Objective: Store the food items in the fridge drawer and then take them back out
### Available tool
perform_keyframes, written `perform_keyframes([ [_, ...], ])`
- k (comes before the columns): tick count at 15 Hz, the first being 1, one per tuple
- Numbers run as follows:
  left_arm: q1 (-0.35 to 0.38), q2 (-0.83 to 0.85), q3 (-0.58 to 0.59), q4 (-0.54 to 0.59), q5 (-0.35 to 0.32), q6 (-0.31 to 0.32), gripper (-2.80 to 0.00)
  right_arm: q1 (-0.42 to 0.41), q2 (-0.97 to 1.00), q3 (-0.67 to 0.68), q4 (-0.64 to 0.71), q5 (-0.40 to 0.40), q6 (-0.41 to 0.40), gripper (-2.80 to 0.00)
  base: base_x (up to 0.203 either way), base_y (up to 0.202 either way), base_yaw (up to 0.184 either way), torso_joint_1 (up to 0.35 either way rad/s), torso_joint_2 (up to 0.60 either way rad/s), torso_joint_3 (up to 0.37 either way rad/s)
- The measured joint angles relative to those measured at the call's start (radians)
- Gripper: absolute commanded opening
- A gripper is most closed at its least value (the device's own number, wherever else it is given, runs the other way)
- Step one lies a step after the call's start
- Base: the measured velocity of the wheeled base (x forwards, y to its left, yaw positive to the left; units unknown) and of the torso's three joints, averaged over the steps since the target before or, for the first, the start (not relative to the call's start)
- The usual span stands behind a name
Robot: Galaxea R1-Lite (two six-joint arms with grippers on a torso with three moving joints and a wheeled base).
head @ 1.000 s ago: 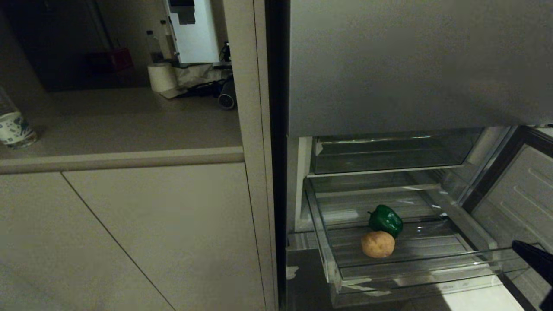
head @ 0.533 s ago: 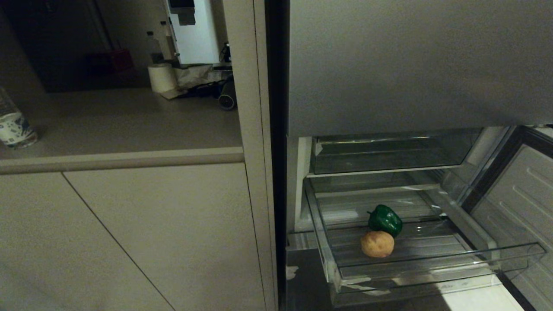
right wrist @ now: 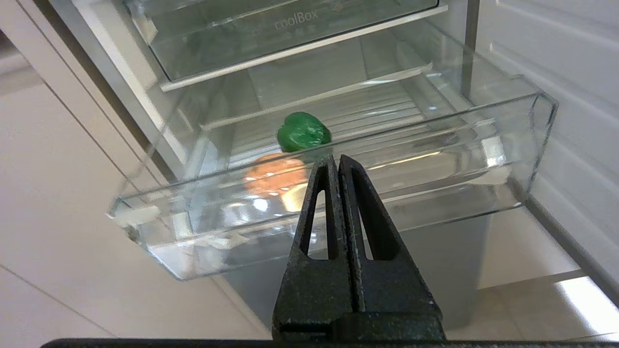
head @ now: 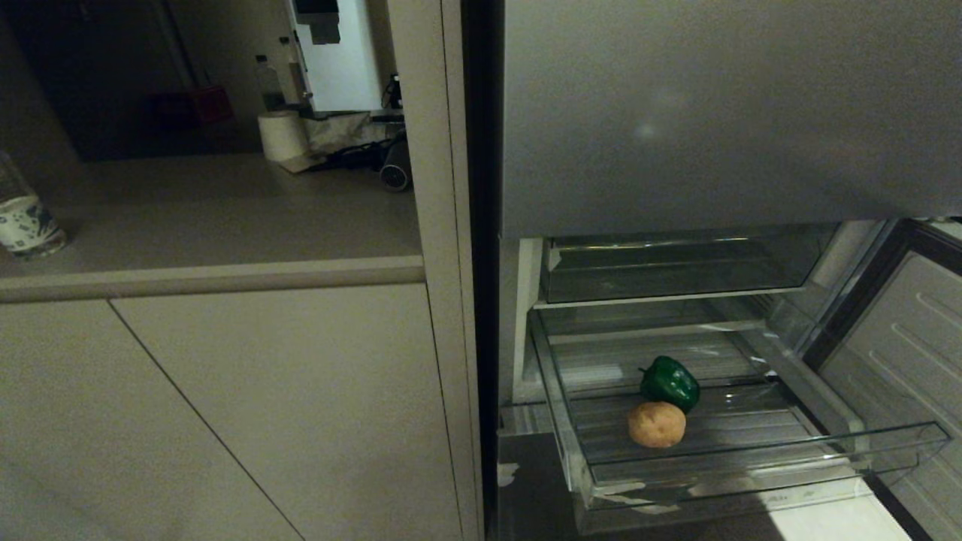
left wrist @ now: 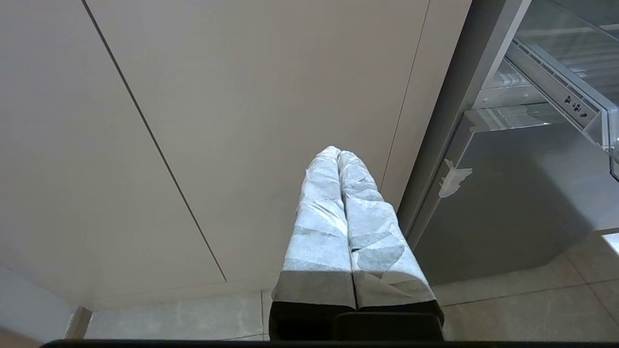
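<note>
A dim kitchen: pale cabinet fronts [head: 225, 406] stand under a beige worktop [head: 210, 218], which carries a paper roll [head: 282, 135] at the back and a clear bottle with a printed label [head: 26, 225] at the left edge. To the right, a grey fridge door panel [head: 714, 113] hangs above an open lower section. The clear drawer [head: 751, 481] is pulled out below another clear compartment [head: 676, 270]. Inside the drawer, on the ribbed floor, the potato [head: 657, 424] lies nearer the front lip and the green pepper [head: 670, 384] sits just behind it, the two touching or nearly so; which cannot be told. Neither arm shows in the head view. The right pincer [right wrist: 337, 162] is pressed together, empty, positioned outside the drawer's front wall and pointing at the two items through the plastic. The left pincer [left wrist: 338, 153], its fingers wrapped in pale tape and pressed together, holds nothing and points at the cabinet front beside the fridge's lower grey panel [left wrist: 508, 193], above a tiled floor [left wrist: 532, 309].
</note>
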Motion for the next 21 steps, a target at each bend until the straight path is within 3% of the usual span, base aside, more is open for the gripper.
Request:
perform_keyframes([
  [3,0.000,0.000,0.000,0.000,0.000,0.000,-2.80,0.000,-0.001,0.000,-0.007,0.000,-0.100,-2.80,0.000,0.000,0.000,0.000,0.00,0.000],
  [7,0.000,0.000,0.000,0.000,0.000,0.000,-2.80,0.000,-0.002,0.000,0.031,0.022,-0.394,-2.80,0.000,0.000,0.000,0.000,0.00,0.000],
  [8,0.000,0.000,0.000,0.000,0.000,0.000,-2.80,0.000,-0.002,0.000,0.034,0.022,-0.401,-2.80,0.000,0.000,0.000,0.000,0.00,0.000],
  [11,0.000,0.000,0.000,0.000,0.000,0.000,-2.80,0.000,-0.002,0.000,0.031,0.004,-0.312,-2.80,0.000,0.000,0.000,0.000,0.00,0.000],
  [21,0.000,0.000,0.000,0.000,0.000,0.000,-2.80,0.000,-0.003,0.000,0.031,0.000,-0.293,-2.80,0.000,0.000,0.000,0.000,0.00,0.000],
])
